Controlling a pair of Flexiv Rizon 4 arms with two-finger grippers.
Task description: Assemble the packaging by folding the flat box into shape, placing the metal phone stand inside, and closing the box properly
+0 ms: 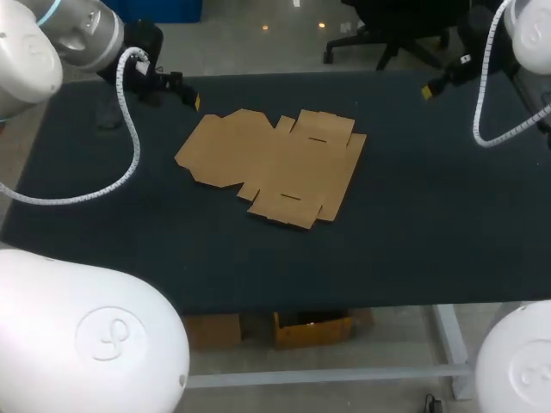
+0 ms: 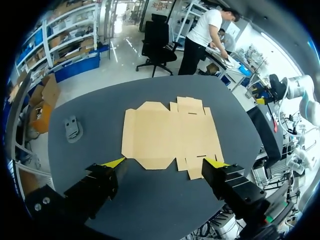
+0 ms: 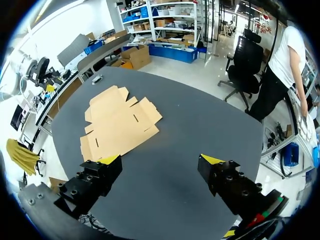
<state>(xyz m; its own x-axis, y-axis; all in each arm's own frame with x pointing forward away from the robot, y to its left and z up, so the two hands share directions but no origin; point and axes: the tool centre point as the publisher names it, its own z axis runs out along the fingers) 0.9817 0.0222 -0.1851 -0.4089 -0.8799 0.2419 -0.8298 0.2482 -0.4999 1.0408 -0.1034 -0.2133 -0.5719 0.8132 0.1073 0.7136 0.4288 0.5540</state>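
The flat box (image 2: 170, 137) lies unfolded on the bench (image 1: 413, 224), every panel and flap down against the surface, so the job stands at its first step: the folding is not yet begun. The left end effector (image 2: 165, 162) hangs above the bench with its fingers spread wide and nothing between them. The near edge of the cardboard lies just ahead of it and the rest of the sheet stretches away in front. The right end effector (image 3: 160, 159) is likewise wide open and empty, with the box well ahead of it and off to one side. A small grey piece, most likely the metal phone stand (image 2: 72, 129), rests ahead of the left end effector, outside one of its fingers and apart from the cardboard. The next move probably calls for one arm to pin a centre panel while the other lifts a side wall along its crease.
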